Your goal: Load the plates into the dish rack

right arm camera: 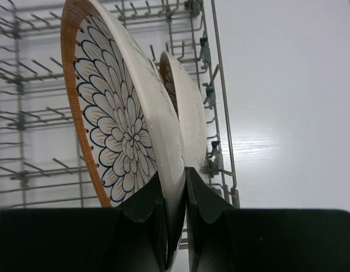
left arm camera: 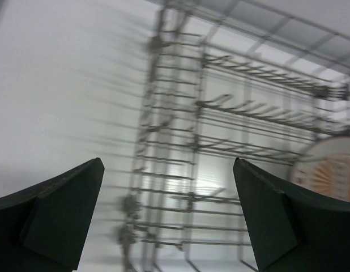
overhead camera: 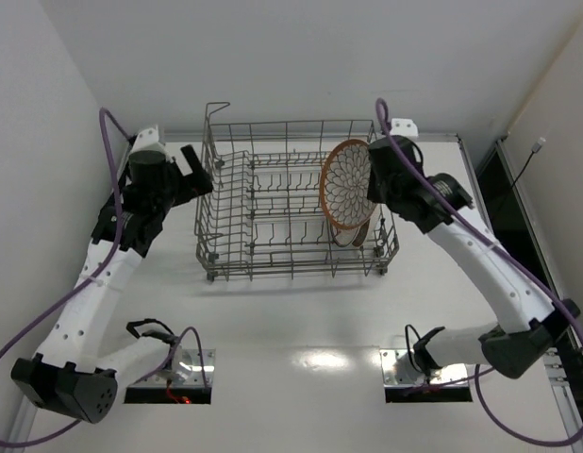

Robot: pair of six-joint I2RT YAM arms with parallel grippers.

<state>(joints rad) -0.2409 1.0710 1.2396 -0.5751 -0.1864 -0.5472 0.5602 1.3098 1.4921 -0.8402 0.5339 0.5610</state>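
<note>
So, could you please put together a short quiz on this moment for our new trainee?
1. True or false: the left gripper is open and holds nothing.
2. What does the right gripper pinch by the rim? A) a cup B) a petal-patterned plate C) a fork
3. Fill in: a second plate already stands in the ___, beside the held one.

Key: 1 true; 2 B; 3 dish rack.
</note>
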